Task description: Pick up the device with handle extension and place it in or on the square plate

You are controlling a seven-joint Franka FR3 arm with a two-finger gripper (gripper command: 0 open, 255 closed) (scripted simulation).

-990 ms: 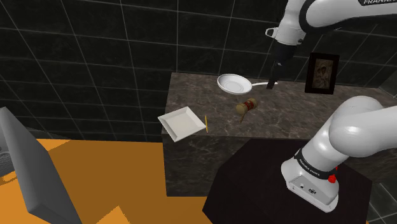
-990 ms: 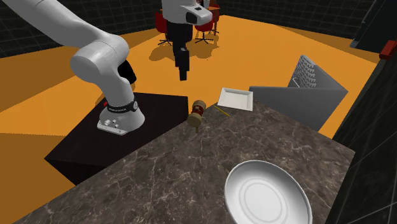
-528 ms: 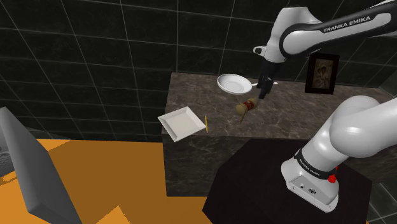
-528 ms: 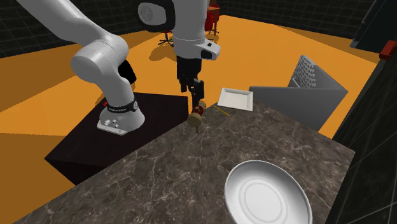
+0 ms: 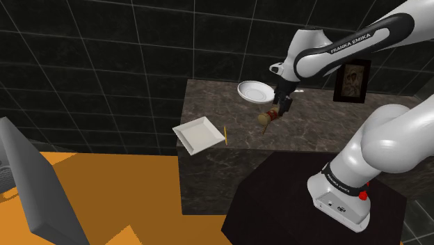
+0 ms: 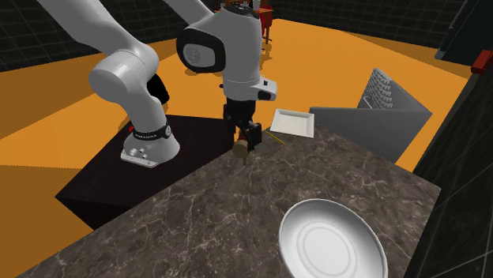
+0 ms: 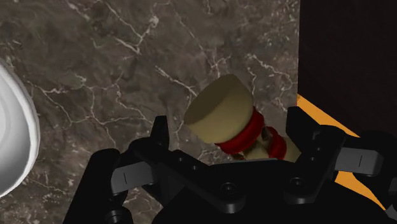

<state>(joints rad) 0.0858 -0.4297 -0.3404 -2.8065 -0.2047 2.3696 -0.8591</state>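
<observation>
The device [image 7: 222, 114] is a tan piece with a flared head and red rings along its handle. It lies on its side on the dark marble counter [image 5: 306, 125], near the edge by the stand. My black gripper [image 7: 229, 137] is low over it and open. One finger [image 7: 159, 133] stands on each side of the ringed handle, and neither visibly touches it. In the shoulder view the gripper [image 5: 283, 109] hangs just past the device [image 5: 266, 117]. The white square plate [image 5: 198, 134] sits at the counter's corner, towards that view's left of the device; it is also the square plate [image 6: 292, 122].
A round white bowl [image 5: 254, 91] stands behind the device, also the bowl [image 6: 332, 241]. A thin yellow stick [image 5: 226, 133] lies between plate and device. A framed picture [image 5: 351, 80] leans at the counter's back. A grey slab [image 6: 379, 110] rises beyond the counter.
The arm has swung down and towards the shoulder view's left, bringing the gripper from above the counter's back down around the device. The fingers stayed apart. The device has not moved.
</observation>
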